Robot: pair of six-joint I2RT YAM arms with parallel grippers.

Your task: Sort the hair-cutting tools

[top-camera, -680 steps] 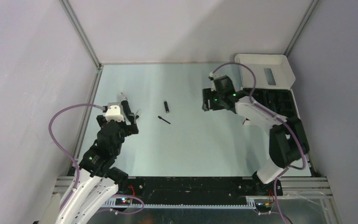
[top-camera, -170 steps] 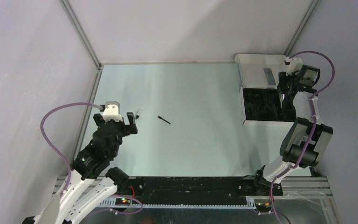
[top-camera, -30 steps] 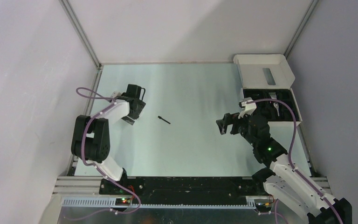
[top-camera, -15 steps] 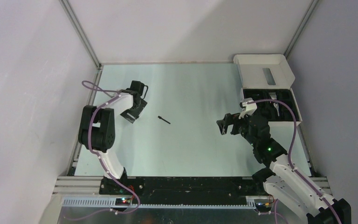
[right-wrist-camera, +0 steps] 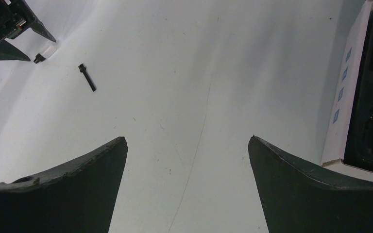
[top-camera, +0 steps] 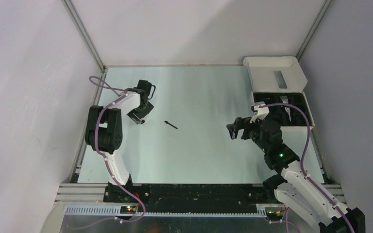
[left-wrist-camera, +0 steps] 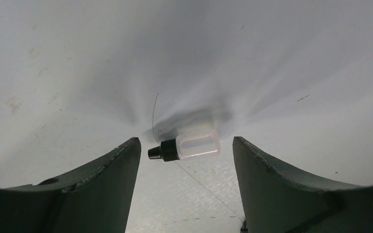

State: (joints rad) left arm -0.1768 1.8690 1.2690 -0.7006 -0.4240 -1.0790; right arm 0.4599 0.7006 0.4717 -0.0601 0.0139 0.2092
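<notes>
A thin black stick lies on the table left of centre; it also shows in the right wrist view. My left gripper is open and points down at the table. A small clear bottle with a black cap lies between its fingertips, untouched. My right gripper is open and empty above bare table, left of the white box. Black pieces lie in the box's black insert; I cannot tell them apart.
The box's printed lid stands open at the back right corner. The box's side wall shows at the right of the right wrist view. Grey walls and metal rails enclose the table on three sides.
The left arm's links have swung further toward the back and its gripper has moved across and down, low over the bottle. The right arm has moved and its gripper has opened wider. The stick has stayed in place.
</notes>
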